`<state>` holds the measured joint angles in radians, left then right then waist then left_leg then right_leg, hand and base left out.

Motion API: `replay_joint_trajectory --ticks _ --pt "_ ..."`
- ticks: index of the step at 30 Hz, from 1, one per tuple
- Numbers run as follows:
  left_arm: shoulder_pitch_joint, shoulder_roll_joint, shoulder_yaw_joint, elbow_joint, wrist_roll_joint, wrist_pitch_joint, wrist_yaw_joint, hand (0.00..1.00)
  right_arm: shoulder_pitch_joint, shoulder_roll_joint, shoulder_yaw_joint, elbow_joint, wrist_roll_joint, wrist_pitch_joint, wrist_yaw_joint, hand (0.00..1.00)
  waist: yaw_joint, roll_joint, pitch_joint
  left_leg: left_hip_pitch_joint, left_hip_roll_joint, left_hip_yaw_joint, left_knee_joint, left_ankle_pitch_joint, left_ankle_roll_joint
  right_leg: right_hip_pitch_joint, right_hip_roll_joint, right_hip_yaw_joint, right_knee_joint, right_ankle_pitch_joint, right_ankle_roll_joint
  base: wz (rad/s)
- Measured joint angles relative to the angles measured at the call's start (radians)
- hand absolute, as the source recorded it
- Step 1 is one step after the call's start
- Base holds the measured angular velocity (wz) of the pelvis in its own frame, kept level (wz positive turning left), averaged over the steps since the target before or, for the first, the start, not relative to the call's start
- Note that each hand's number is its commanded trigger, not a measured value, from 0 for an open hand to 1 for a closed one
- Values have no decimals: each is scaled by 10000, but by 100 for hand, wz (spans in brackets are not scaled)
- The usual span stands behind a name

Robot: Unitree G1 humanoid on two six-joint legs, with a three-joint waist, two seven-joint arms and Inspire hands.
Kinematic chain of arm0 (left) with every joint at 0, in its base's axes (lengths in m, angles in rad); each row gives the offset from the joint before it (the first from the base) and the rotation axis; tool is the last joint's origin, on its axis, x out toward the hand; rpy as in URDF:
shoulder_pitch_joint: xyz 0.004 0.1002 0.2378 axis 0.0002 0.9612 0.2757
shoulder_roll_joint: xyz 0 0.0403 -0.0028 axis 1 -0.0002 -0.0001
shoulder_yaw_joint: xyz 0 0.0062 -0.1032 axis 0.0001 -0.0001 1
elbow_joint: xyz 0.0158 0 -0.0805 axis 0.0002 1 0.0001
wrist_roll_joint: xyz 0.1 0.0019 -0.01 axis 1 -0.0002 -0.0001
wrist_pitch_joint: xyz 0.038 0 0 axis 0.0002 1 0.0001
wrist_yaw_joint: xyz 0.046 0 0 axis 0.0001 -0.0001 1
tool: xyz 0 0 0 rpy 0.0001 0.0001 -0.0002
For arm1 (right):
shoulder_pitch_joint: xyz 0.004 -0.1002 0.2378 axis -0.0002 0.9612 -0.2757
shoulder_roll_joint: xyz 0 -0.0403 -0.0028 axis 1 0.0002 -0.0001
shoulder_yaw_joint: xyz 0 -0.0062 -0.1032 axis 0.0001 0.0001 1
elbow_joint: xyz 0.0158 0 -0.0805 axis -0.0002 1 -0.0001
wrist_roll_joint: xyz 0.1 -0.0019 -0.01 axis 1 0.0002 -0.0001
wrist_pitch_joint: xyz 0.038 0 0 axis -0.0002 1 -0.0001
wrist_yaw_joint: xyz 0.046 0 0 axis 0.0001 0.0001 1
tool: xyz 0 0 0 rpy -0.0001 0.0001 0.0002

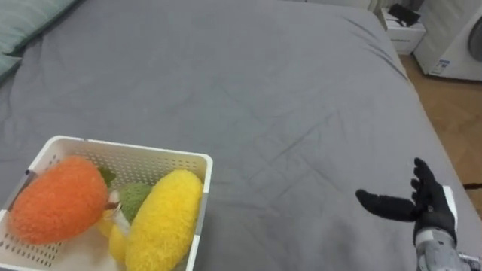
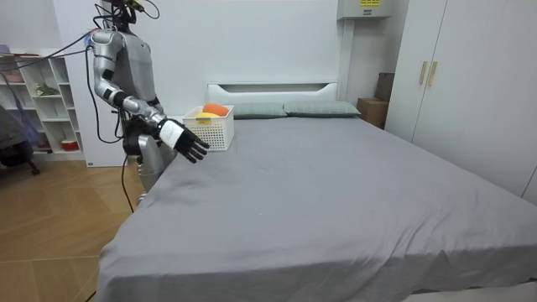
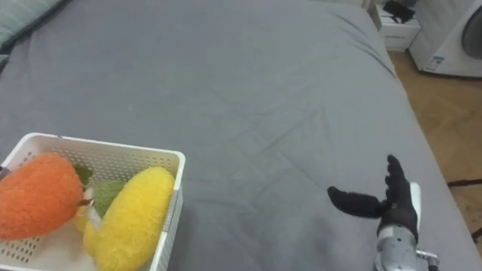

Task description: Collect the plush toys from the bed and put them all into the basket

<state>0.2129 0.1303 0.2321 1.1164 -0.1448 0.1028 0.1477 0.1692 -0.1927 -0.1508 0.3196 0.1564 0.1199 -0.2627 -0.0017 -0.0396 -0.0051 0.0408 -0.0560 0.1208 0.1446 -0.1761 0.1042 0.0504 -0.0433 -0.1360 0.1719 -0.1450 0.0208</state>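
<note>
The toys in view are already gathered: a white slotted basket (image 1: 129, 148) sits on the grey bed (image 1: 256, 90) at the lower left of the frame. It holds an orange plush toy (image 1: 59, 197), a yellow plush toy (image 1: 162, 222) leaning on its right wall, and a green plush toy (image 1: 135, 199) tucked between them. The right robot hand (image 1: 429, 212) hovers over the sheet at the lower right, well apart from the basket, fingers spread and thumb stretched out toward the left, holding nothing. In the room view the robot stands at the bedside near the headboard, with the basket (image 2: 210, 132) just beyond that outstretched hand (image 2: 190, 144). The collecting step looks close to finished. The next move likely calls either for scanning the far sheet for a stray toy, or for bringing the hand across to the basket's rim to grip and lift it without tipping the heaped yellow toy.
</note>
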Motion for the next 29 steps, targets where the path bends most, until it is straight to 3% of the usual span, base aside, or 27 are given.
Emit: replay_joint_trajectory --ticks 4,10,12,21,23,29 --pt "57 17 -11 -2 -82 3 12 0 160 14 3 1068 450 -121 -195 0 -205 42 -58 78 57 143 18 -33 -15 25 33 15 -4 0 -1 -4" --pt "153 35 149 20 -205 -36 19 0 397 100 -355 3699 2022 -564 -213 0 -250 93 -4 321 101 301 16 -73 -64 126 108 291 -45 0 -9 -12" --pt "168 16 209 20 -201 -39 19 0 610 140 -629 4791 2483 -573 -174 0 -307 88 43 328 108 280 6 -145 -71 199 111 289 -40 -11 -15 0" --pt "232 -11 598 22 6 162 -136 0 1079 402 -1723 8276 2424 -509 246 0 -560 100 15 364 126 415 20 -198 -133 156 131 469 1 -46 -22 -5" --pt "251 -1 757 26 83 269 -240 0 1104 386 -1763 8873 1999 -312 552 0 -575 83 -4 400 123 415 13 -202 -139 155 122 467 56 -98 -24 0" --pt "110 -52 785 98 101 715 -229 0 1065 412 -1250 10195 309 774 1790 0 -555 90 -17 437 125 468 26 -199 -137 106 128 519 169 -178 -34 -2"
